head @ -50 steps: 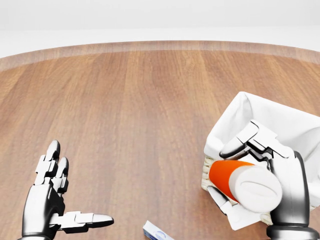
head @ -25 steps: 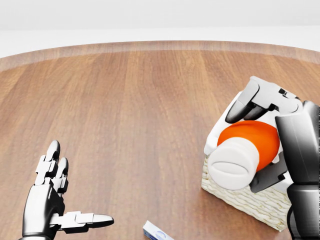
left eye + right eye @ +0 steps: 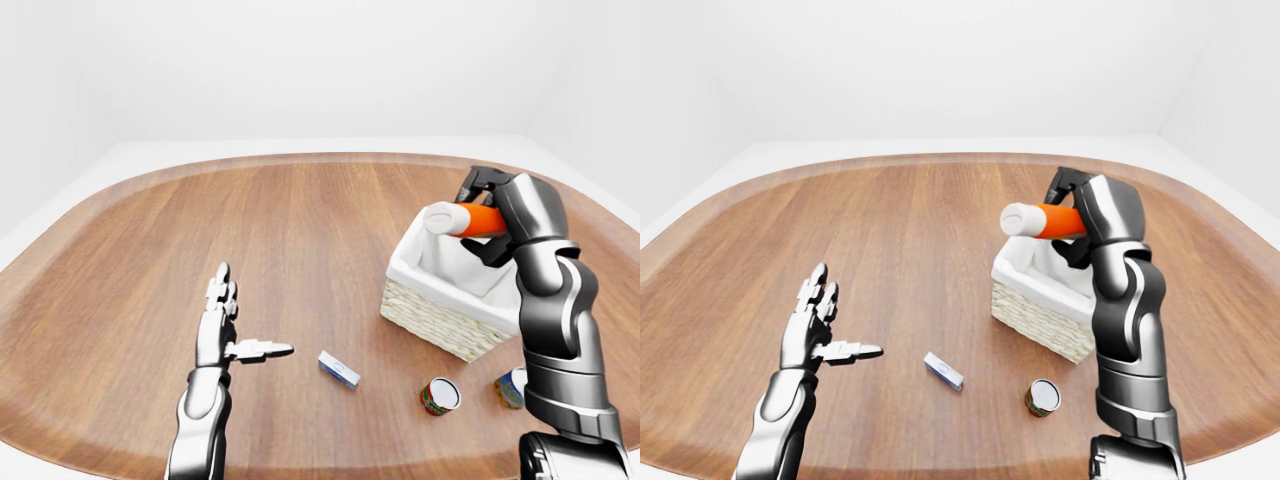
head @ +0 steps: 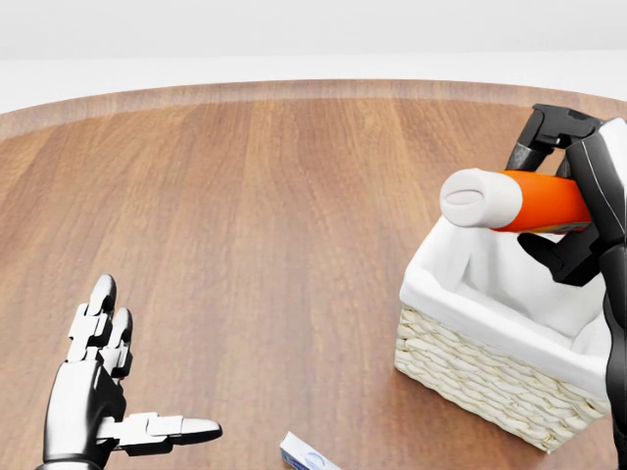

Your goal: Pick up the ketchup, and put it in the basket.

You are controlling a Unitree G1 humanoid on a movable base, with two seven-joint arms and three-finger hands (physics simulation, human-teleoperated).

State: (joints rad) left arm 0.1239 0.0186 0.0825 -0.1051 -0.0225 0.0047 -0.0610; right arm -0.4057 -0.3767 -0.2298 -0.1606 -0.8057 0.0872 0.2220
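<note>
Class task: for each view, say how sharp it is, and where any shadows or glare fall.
Head view: sharp throughout, even light, no glare; the ketchup in the right hand casts no clear shadow on the basket. Left-eye view: crisp, with only faint soft shading beneath the basket. Right-eye view: equally crisp and evenly lit.

Orange ketchup (image 4: 534, 201) sideways above white-lined wicker basket (image 4: 490, 377)

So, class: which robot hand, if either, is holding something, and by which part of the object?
The right robot hand grips the orange ketchup bottle with the white cap round its orange body, cap end free. The left robot hand holds nothing.
</note>
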